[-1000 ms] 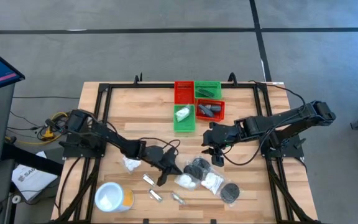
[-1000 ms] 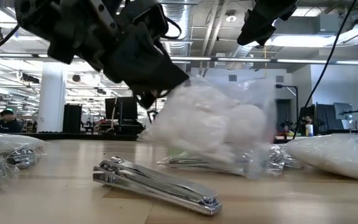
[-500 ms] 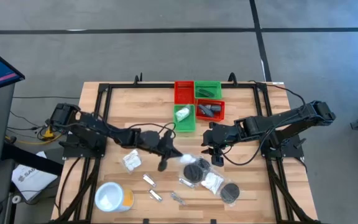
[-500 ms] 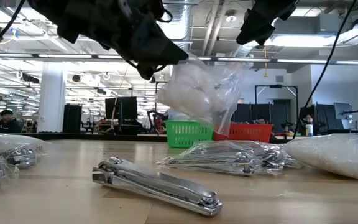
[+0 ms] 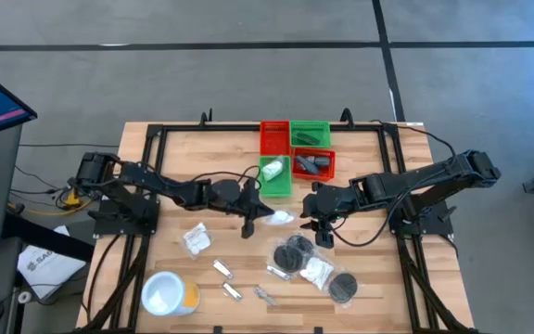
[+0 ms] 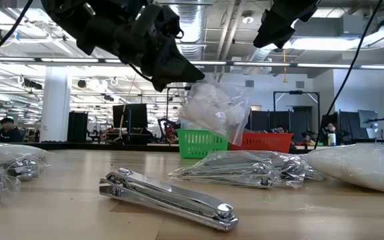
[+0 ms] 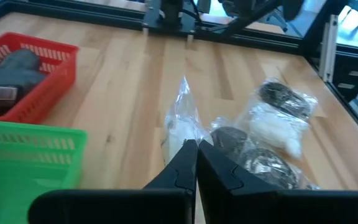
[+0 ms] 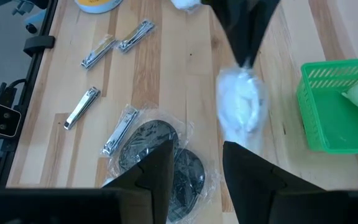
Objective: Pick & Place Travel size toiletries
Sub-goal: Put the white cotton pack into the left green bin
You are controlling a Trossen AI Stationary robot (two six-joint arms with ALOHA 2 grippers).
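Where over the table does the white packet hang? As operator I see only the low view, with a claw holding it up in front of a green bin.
Observer: From above, the left claw holds the held packet just short of the green bin, not over it.
Operator: Is that bin empty?
Observer: No, a second packet lies in it.
Operator: And the right claw?
Observer: The right claw hangs open beside the held packet, near the black discs.

Even, bright overhead light fills every view. Ceiling lamps (image 6: 339,41) glare in the low view, silhouetting the arms; near foreground and wrist-view fingers look soft.
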